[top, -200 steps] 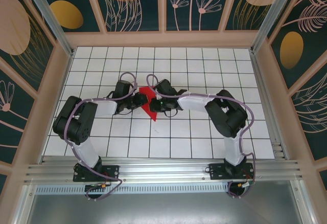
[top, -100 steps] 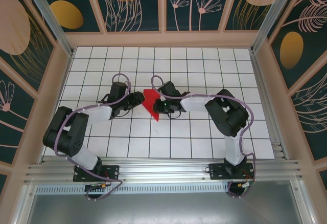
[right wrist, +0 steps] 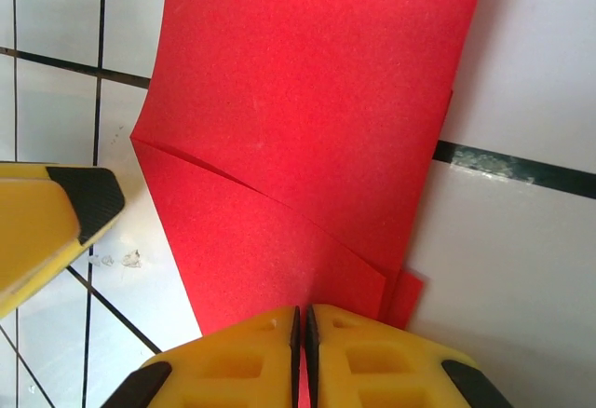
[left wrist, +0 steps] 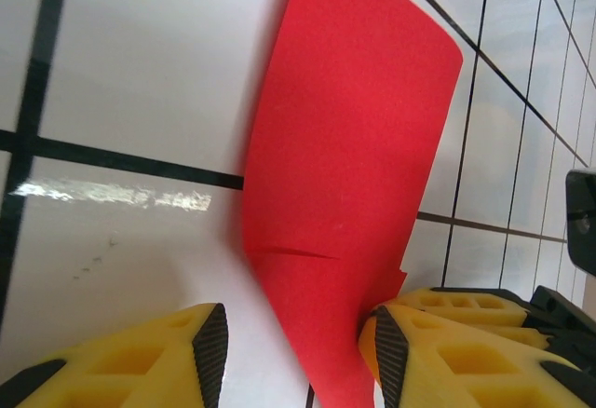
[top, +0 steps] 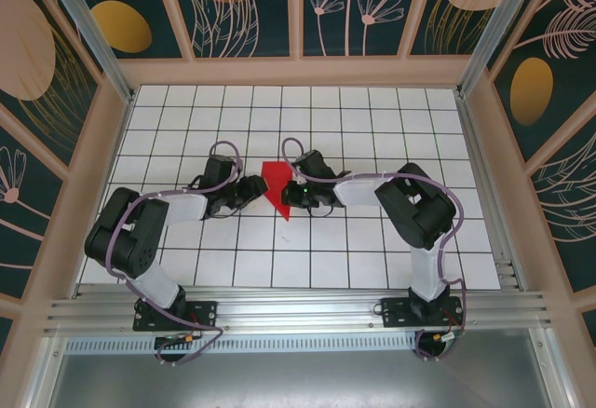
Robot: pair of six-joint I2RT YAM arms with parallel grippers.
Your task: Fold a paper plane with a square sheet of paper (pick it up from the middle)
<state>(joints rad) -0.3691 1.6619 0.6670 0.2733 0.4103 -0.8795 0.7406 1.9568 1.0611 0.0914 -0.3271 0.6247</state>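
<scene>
The red sheet of paper [top: 275,183] lies mid-table, folded in layers and tapering to a point toward the near side. In the right wrist view the paper [right wrist: 307,101] shows overlapping folds, and my right gripper [right wrist: 303,333] is shut on its near edge. My right gripper [top: 291,194] sits on the paper's right side. My left gripper [top: 253,187] is at its left side. In the left wrist view the left gripper [left wrist: 296,357] is open, with the narrow end of the paper [left wrist: 345,147] between its fingers and touching the right pad [left wrist: 384,357].
The table [top: 372,119] is white tile with a black grid, walled by a wooden frame with patterned panels. An aluminium rail [top: 298,310] runs along the near edge by the arm bases. A yellow finger [right wrist: 56,222] of the left gripper sits close beside the paper.
The left gripper's jaws have opened wider, letting go of the paper, and the left arm's elbow has shifted. The right gripper stays shut on the paper, moved slightly right.
</scene>
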